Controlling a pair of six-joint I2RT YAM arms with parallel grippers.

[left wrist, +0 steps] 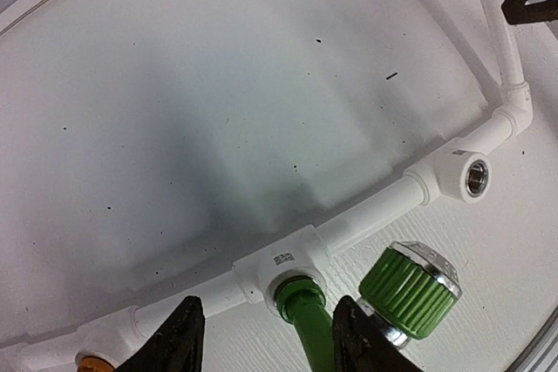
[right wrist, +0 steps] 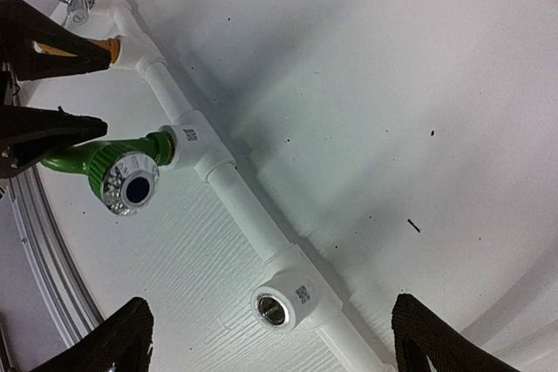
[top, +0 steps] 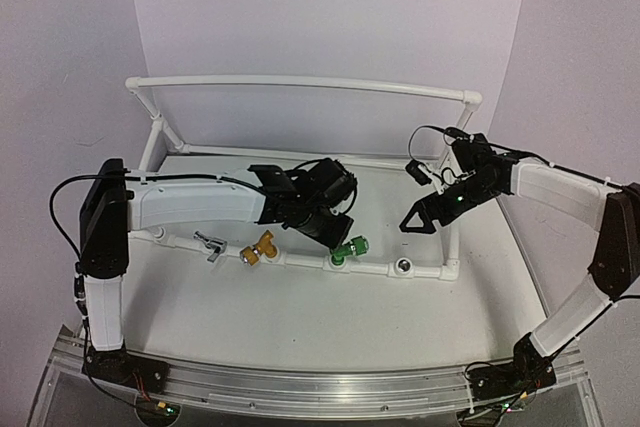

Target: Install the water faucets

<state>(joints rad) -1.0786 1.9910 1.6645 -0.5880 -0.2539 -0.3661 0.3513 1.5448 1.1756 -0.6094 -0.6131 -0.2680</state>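
The green faucet (top: 350, 247) sits with its threaded end in a middle socket of the white pipe frame (top: 300, 260). My left gripper (top: 338, 227) is open, its fingers on either side of the green stem (left wrist: 311, 324) with a gap on the left; the green knob (left wrist: 408, 289) juts right. The brass faucet (top: 258, 247) sits in the socket to the left, and the silver faucet (top: 210, 245) lies at the pipe further left. My right gripper (top: 418, 219) is open and empty, hovering above the empty metal-lined socket (right wrist: 281, 307).
The white pipe frame rises to a tall back rail (top: 300, 82) and side posts. The right wrist view shows the green faucet (right wrist: 113, 167), the brass one (right wrist: 109, 48), the silver one (right wrist: 70, 2) and my left fingers (right wrist: 44, 132).
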